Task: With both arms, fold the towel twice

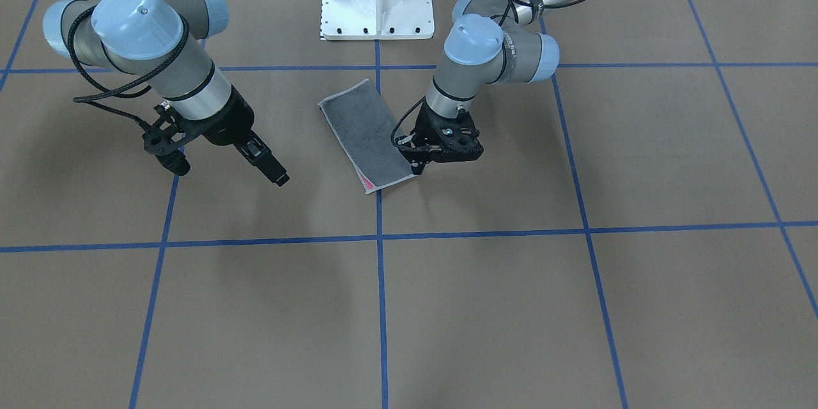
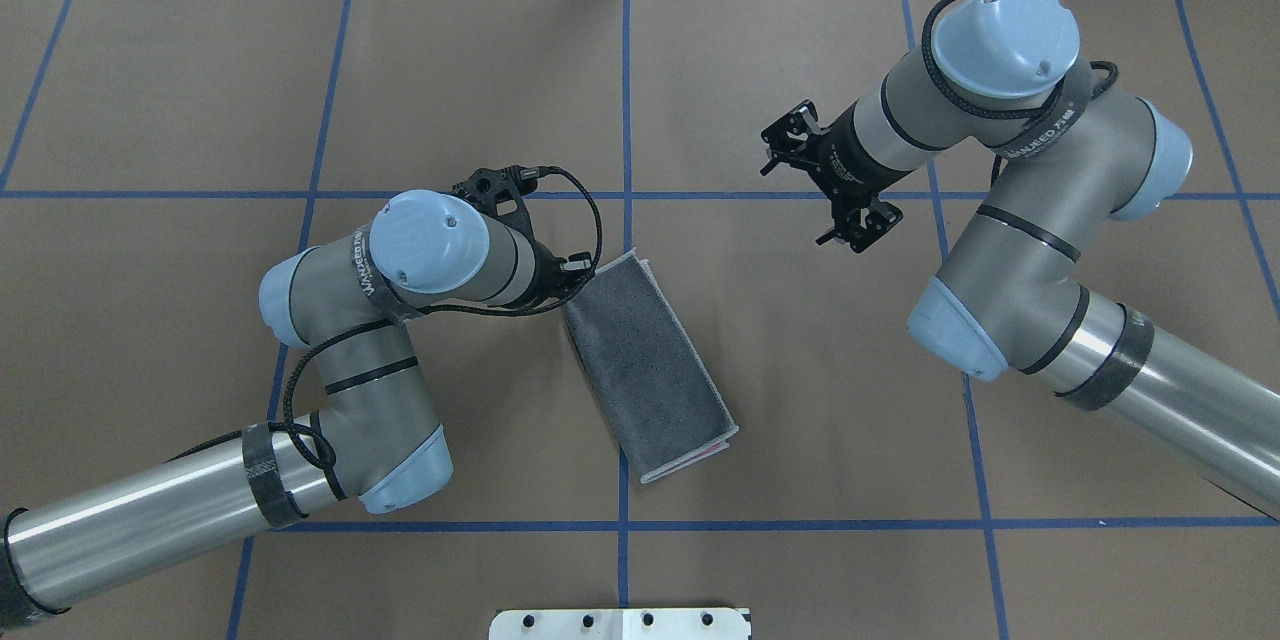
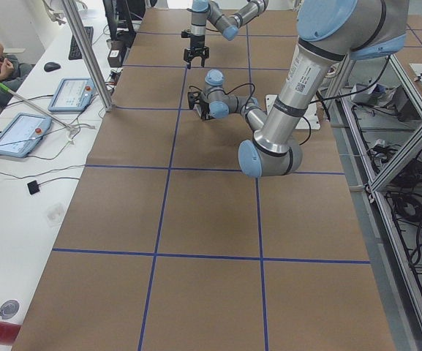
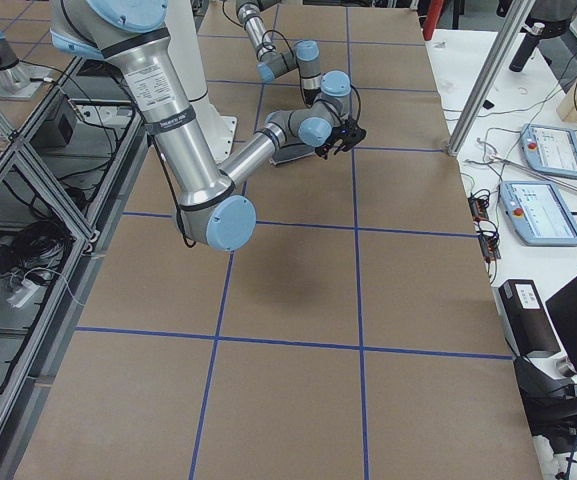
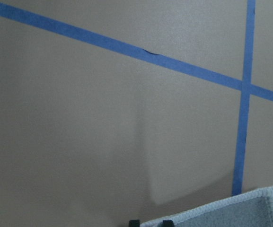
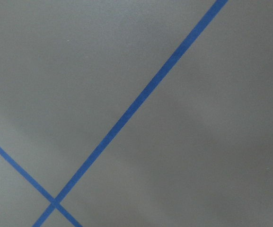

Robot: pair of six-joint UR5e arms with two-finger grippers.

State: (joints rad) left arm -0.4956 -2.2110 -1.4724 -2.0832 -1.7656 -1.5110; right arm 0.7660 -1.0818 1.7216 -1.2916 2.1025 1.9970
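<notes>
One towel (image 2: 650,370) lies flat in the middle of the table (image 2: 850,440), grey side up, folded into a long strip. It slants, with its far end toward the robot's left. There are two grippers. The left gripper (image 1: 418,168) touches the towel's far corner; I cannot tell if it pinches. The right gripper (image 2: 858,225) hangs well apart, fingers spread.

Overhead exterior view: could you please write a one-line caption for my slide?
Towel, folded once, grey face up; left gripper at its far corner, right gripper hovering apart from it.
</notes>
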